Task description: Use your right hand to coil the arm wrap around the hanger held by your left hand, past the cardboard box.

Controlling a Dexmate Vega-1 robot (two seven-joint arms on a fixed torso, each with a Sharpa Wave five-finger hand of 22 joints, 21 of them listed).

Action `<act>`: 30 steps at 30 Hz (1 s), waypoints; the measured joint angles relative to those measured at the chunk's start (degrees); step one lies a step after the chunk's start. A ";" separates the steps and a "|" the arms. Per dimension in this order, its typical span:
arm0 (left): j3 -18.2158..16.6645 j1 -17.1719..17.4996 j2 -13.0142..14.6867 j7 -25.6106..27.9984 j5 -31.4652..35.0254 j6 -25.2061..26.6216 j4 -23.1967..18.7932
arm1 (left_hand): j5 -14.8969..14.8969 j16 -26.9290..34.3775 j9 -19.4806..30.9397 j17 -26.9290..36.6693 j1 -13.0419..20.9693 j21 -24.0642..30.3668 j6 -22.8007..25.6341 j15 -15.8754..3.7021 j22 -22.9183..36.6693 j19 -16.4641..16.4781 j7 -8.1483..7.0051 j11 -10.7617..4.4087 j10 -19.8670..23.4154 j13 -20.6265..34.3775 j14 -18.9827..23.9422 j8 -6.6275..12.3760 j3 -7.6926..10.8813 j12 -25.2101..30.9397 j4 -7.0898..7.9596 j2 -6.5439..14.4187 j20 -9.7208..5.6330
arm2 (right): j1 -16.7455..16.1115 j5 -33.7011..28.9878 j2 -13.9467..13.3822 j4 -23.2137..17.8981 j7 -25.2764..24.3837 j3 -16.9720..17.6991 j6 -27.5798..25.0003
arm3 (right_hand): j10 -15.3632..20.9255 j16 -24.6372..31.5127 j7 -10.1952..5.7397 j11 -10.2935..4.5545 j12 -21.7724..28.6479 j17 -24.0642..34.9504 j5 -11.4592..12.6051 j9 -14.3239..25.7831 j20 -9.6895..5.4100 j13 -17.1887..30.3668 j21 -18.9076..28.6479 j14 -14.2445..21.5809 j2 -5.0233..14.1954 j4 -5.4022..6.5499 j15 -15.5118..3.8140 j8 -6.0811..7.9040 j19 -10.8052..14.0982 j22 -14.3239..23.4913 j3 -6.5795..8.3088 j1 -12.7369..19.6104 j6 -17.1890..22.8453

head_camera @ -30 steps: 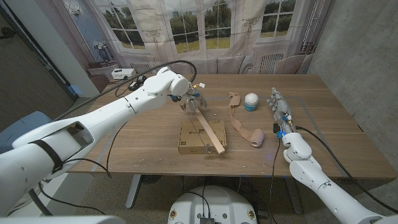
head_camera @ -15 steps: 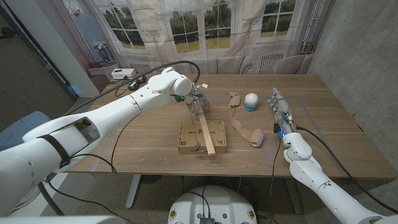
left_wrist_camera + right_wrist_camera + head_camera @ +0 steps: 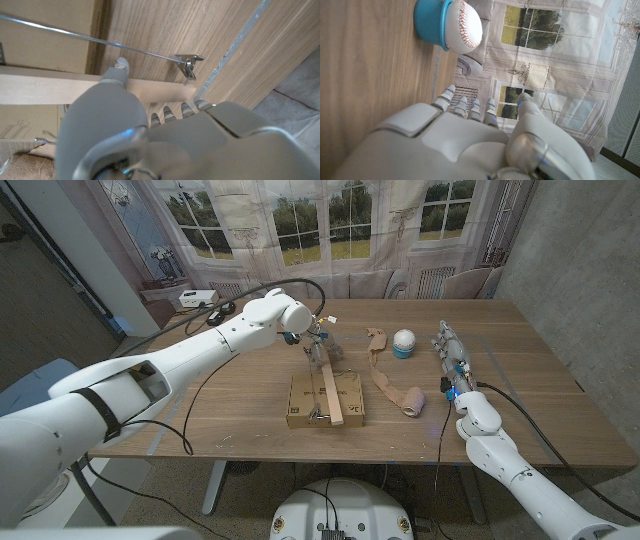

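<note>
Head view, left hand (image 3: 313, 340): open over wooden hanger (image 3: 329, 392) lying over cardboard box (image 3: 305, 402); box print unreadable.
Right hand (image 3: 449, 357): fingers straight, together, holding nothing, right of arm wrap (image 3: 400, 394).

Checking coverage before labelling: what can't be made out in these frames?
- Part of the hanger under the left hand: head view too small; left wrist view, the hand's back covers it.
- Hanger's far end: cut by the left wrist frame edge.
- Wrap: only a corner in the left wrist view.
- Right hand's palm side: faces away in the right wrist view.
</note>
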 measured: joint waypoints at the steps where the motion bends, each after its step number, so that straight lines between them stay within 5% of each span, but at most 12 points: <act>1: 0.00 0.00 0.20 0.35 -0.05 -0.13 -0.01 | 0.42 0.33 0.00 0.00 -0.36 0.00 -0.03 -0.38 -0.05 -0.20 0.03 -0.16 -0.19 -0.07 -0.22 0.44 -0.74 0.85 0.16 -0.36 0.20 | 0.17 -0.05 0.00 0.14 0.00 -0.07 -0.08 | 0.00 0.00 0.00 0.00 0.00 0.00 0.00 0.00 0.00 0.00 0.00 0.00 0.00 0.00 0.00 0.00 0.00 0.00 0.00 0.00 0.00; 6: -0.19 0.14 0.93 2.72 -0.35 -1.08 -0.64 | 1.05 1.13 0.29 0.23 -0.66 0.96 -0.10 -2.51 -0.17 -0.43 -0.54 -0.60 1.35 0.70 -0.20 2.65 -2.18 3.66 0.18 -0.66 0.15 | 0.68 -0.16 0.11 0.62 0.00 -0.26 -0.25 | 0.00 0.00 0.00 0.00 0.00 0.00 0.00 0.00 0.00 0.00 0.00 0.21 0.00 0.00 0.21 0.00 0.00 0.00 0.00 0.01 0.00; 9: -0.37 0.24 1.24 3.83 -0.78 -2.34 -0.94 | 1.05 0.45 0.83 0.27 -0.62 2.31 -0.12 -2.35 -0.14 -0.28 -1.31 -0.38 0.80 1.90 -0.13 3.54 -2.61 4.63 -0.16 -0.64 -1.80 | 0.96 -0.18 0.20 0.87 0.00 -0.33 -0.28 | 0.00 0.00 0.00 0.00 0.00 0.00 0.00 0.00 0.00 0.00 0.00 0.22 0.00 0.00 0.22 0.00 0.00 0.00 0.00 0.01 0.00; 13: -0.42 0.25 1.41 4.52 -0.90 -3.36 -1.22 | 0.03 -0.04 0.89 0.26 0.72 1.30 0.01 0.78 0.00 -0.27 -0.08 1.10 -0.44 2.73 -0.17 0.76 -2.61 2.06 -0.16 0.72 -2.14 | 1.25 -0.18 0.38 1.21 0.05 -0.44 -0.30 | 0.00 0.00 -0.22 0.00 0.00 -0.01 0.00 0.00 0.00 0.00 0.00 0.22 0.01 0.00 0.22 0.00 0.00 0.00 0.00 0.01 0.22; 17: -0.42 0.24 1.61 5.67 -0.74 -5.05 -2.15 | 0.03 1.10 0.38 0.27 0.26 1.66 -0.03 1.53 0.00 -0.27 1.29 1.83 -0.37 2.51 -0.25 1.06 -3.74 2.40 -0.18 1.16 1.19 | 1.42 -0.19 0.53 1.44 0.06 -0.50 -0.30 | 0.00 0.00 -0.10 0.00 0.00 -0.01 0.00 0.00 0.00 0.00 0.00 0.23 0.01 0.00 0.24 0.00 0.00 0.00 0.00 0.01 0.33; 20: -0.42 0.24 1.72 6.48 0.00 -6.00 -2.70 | 0.03 2.58 0.26 0.26 0.47 2.81 -0.03 -0.99 0.00 0.80 1.29 -0.02 -0.13 2.05 1.31 2.34 -4.36 5.01 -0.80 0.95 2.74 | 1.50 -0.23 0.63 1.55 0.06 -0.53 -0.30 | 0.00 0.00 -0.10 0.00 0.00 -0.01 0.00 0.00 0.00 0.00 0.00 0.41 0.01 0.00 0.41 0.00 0.00 0.00 0.00 0.01 0.33; 23: -0.42 0.24 1.76 7.03 0.81 -6.65 -3.03 | 0.03 3.41 0.00 0.25 2.26 4.64 -0.01 -4.04 -0.01 8.43 0.59 -1.78 7.15 1.48 8.59 4.22 -4.72 7.78 -1.20 0.68 1.68 | 1.53 -0.32 0.68 1.59 -0.04 -0.54 -0.23 | 0.00 0.00 -0.10 0.00 0.00 -0.01 0.00 0.00 0.00 0.00 0.00 0.41 0.01 0.00 0.41 0.00 0.00 0.00 0.00 0.02 0.33; 26: -0.14 0.25 1.73 7.33 2.19 -7.47 -3.47 | -0.63 3.41 -0.01 0.25 4.30 4.94 -0.11 -4.84 -0.01 12.63 -0.14 -2.78 13.88 0.84 12.83 5.82 -4.08 9.30 -1.84 1.52 0.64 | 1.53 -0.39 0.69 1.59 -0.20 -0.54 -0.18 | 0.00 0.00 -0.10 0.00 0.00 -0.01 0.00 0.00 0.00 0.00 0.00 0.41 0.01 0.00 0.41 0.00 0.00 0.00 0.00 0.02 0.32; 30: 0.17 0.23 1.50 6.53 3.39 -7.87 -3.58 | -1.42 1.08 -0.27 0.10 5.78 3.65 0.08 -4.51 -0.01 11.75 -0.70 -4.46 13.27 -0.23 9.06 4.69 -3.57 7.39 -1.80 2.90 0.00 | 1.36 -0.54 0.68 1.40 -0.48 -0.54 -0.16 | 0.00 0.44 -0.10 0.00 0.00 -0.01 0.00 0.00 0.00 0.00 0.00 0.71 0.24 -0.01 0.71 0.00 0.00 0.00 0.00 -0.21 0.32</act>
